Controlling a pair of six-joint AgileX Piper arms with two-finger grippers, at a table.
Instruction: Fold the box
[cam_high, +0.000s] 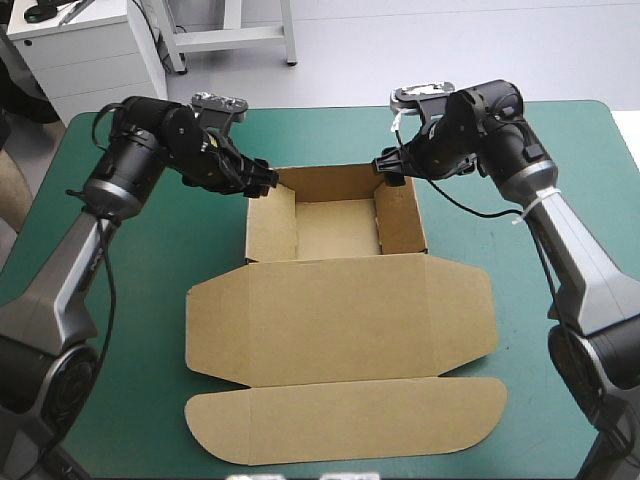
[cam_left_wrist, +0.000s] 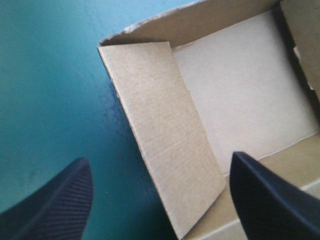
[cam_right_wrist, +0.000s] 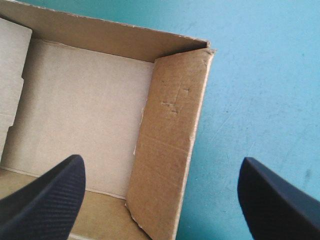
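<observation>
left gripper (cam_high: 262, 181): black fin fingers wide apart, nothing held. They straddle the tray's left side wall (cam_left_wrist: 167, 135); can't tell if they touch it.
right gripper (cam_high: 388, 163): also spread and empty. It straddles the right side wall (cam_right_wrist: 170, 135), one finger over the tray floor, one over the cover.
box: brown cut-board box (cam_high: 340, 305) mid-table, an open tray at the far end, lid and rounded flap flat toward the near edge.
room: bare teal-green table cover (cam_high: 130, 270) on both sides and beyond.
</observation>
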